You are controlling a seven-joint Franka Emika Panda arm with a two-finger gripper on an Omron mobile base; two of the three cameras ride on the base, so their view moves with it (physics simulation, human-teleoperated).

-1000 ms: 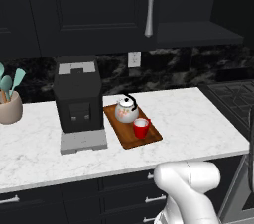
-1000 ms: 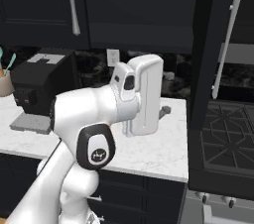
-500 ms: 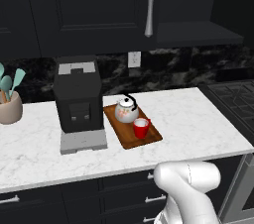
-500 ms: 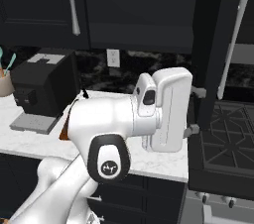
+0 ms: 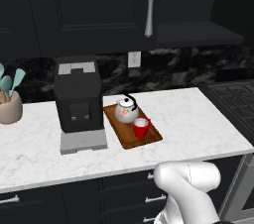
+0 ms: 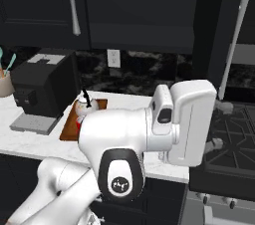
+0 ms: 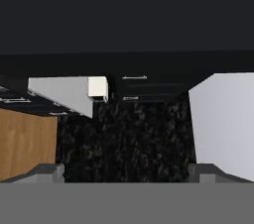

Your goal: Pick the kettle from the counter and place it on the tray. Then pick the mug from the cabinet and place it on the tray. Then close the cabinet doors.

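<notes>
The white kettle (image 5: pixel 126 110) and the red mug (image 5: pixel 141 128) both stand on the brown tray (image 5: pixel 149 138), which lies on the marble counter (image 5: pixel 198 119). The cabinet's left door (image 5: pixel 99 10) is shut, its silver handle (image 5: pixel 150 5) upright. The right door (image 6: pixel 216 30) stands swung out, and the shelf (image 5: pixel 193 32) behind it is bare. In the right base view my gripper (image 6: pixel 219 125) is open and holds nothing. It points right, below the open door's handle (image 6: pixel 234 45). My arm hides part of the kettle (image 6: pixel 83 107). In the hand view the gripper (image 7: pixel 126 173) faces dark surfaces.
A black coffee machine (image 5: pixel 78 99) stands left of the tray. A beige utensil pot (image 5: pixel 10 106) sits at the far left. The stove (image 6: pixel 234 134) adjoins the counter on the right. Dark drawers (image 5: pixel 124 188) run below the counter.
My arm has swung to the right, carrying the open hand from over the counter to the open right door. Kettle, mug and tray have not moved.
</notes>
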